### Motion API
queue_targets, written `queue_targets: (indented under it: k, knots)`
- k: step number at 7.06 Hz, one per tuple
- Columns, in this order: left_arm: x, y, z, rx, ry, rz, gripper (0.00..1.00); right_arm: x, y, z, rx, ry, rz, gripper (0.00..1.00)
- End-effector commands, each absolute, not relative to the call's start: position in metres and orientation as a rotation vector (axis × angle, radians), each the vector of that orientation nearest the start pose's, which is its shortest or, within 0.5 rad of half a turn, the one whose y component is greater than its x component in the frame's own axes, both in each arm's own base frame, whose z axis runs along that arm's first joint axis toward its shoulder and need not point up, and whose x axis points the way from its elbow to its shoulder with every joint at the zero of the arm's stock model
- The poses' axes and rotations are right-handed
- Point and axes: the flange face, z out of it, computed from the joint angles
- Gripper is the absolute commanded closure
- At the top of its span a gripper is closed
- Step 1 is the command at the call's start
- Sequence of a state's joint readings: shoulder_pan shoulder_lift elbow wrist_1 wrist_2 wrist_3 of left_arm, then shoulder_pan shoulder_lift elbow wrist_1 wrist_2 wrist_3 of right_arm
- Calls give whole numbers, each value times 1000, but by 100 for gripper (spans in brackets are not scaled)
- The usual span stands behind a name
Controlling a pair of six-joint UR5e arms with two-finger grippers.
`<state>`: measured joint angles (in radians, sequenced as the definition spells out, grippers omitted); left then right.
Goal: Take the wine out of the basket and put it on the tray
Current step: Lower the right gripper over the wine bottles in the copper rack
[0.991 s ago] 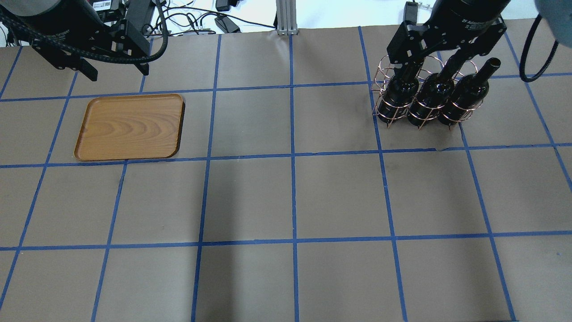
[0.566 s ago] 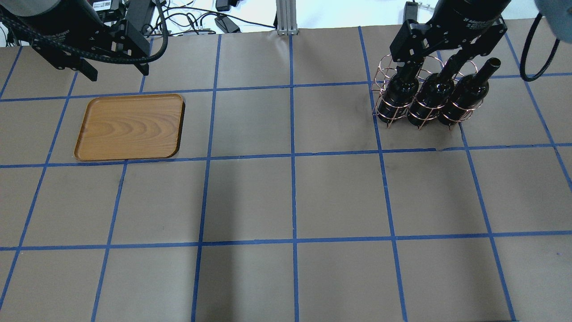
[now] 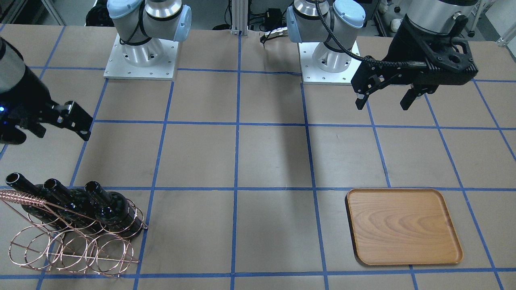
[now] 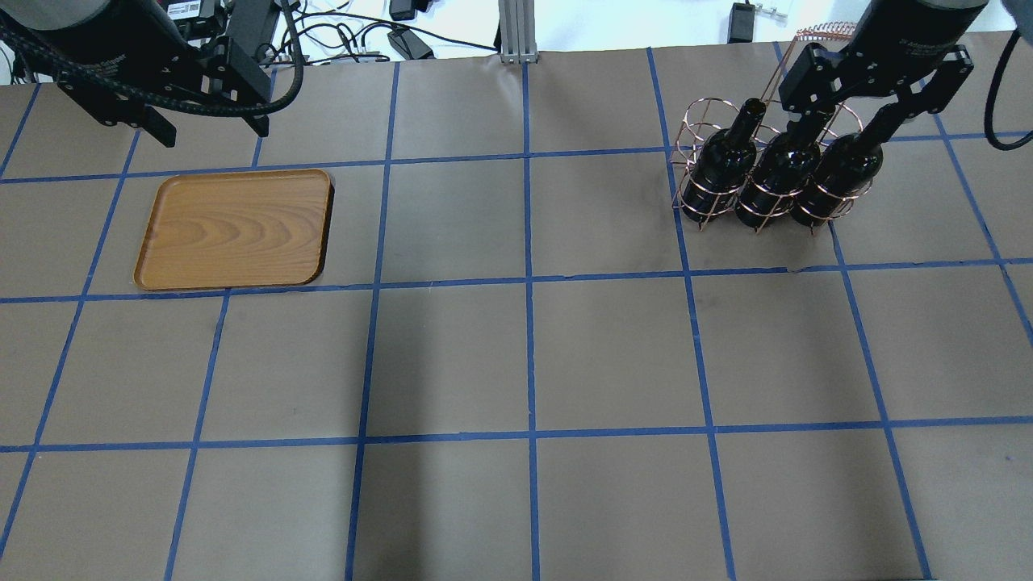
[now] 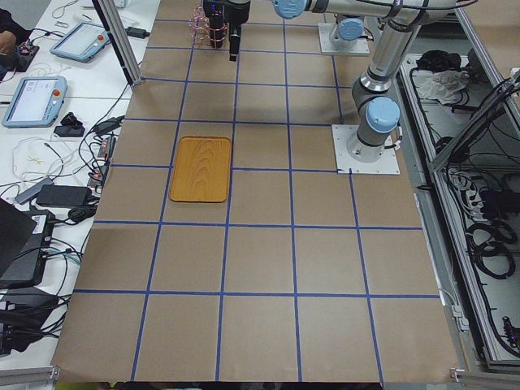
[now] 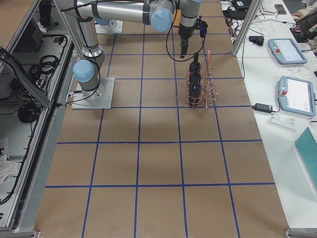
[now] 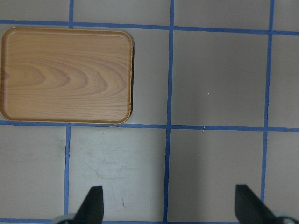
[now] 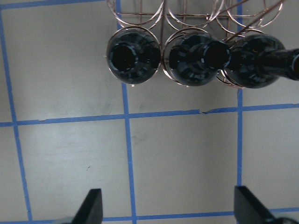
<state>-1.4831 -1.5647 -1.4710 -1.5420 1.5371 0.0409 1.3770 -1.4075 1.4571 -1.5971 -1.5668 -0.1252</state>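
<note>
Three near-black wine bottles (image 4: 722, 165) (image 4: 779, 173) (image 4: 839, 173) stand upright in the copper wire basket (image 4: 692, 202) at the table's far right. They also show in the front view (image 3: 113, 209) and the right wrist view (image 8: 133, 56). My right gripper (image 4: 847, 129) is open and empty. It hangs above the middle and right bottles, on the robot's side of the basket (image 8: 140, 11), touching nothing. The empty wooden tray (image 4: 234, 230) lies at the far left. My left gripper (image 4: 211, 129) is open and empty, raised beyond the tray (image 7: 65, 74).
The table is brown paper with a grid of blue tape. The basket's twisted handle (image 3: 24, 197) leans over the bottle necks. An aluminium post (image 4: 514, 32) and cables lie at the far edge. Both arm bases (image 3: 141, 52) stand at the robot's side.
My right gripper has moved to the right, from over the left and middle bottles to over the middle and right ones. It stays open. The left arm, bottles and tray have not moved.
</note>
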Motion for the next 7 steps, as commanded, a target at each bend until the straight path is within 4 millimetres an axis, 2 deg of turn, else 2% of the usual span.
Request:
queue_targets:
  k: [1,2,4,5,7]
  knots:
    - [-92,-510,544,-72,3158,-217,0,11,-600,434,58,3155,-28,0]
    - [-92,-510,544,-72,3158,-217,0,8,-611,425,95,3160,-58,0]
    - [-92,-510,544,-72,3158,-217,0,11,-614,420,115,3170,-61,0]
    - [-92,-510,544,-69,3158,-217,0,9,-622,405,120,3167,-32,0]
    - [-91,-510,544,-71,3158,-217,0,10,-627,401,117,3158,-69,3]
